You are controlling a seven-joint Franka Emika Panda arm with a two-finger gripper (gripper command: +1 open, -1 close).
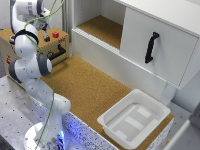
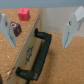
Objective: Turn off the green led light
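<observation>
A wooden control box [image 1: 50, 44] stands at the back on the exterior view's left, with a red cube [image 1: 55, 34] on top and a black handle [image 1: 58, 52] on its front. My gripper [image 1: 45, 35] hovers over the box. In the wrist view the gripper [image 2: 40, 31] is open and empty. Its two pale fingers [image 2: 7, 30] stand wide apart above the black handle [image 2: 37, 56]. The red cube [image 2: 23, 14] and a small purple part [image 2: 16, 29] lie on the box top. I cannot make out a lit green LED in either view.
A cork table top [image 1: 90, 85] runs from the box toward the front. A white plastic bin [image 1: 134, 117] sits at the exterior view's right front. A white cabinet with a black door handle [image 1: 151, 47] and an open shelf [image 1: 102, 27] stands behind. A green cable [image 1: 51, 82] runs along the arm.
</observation>
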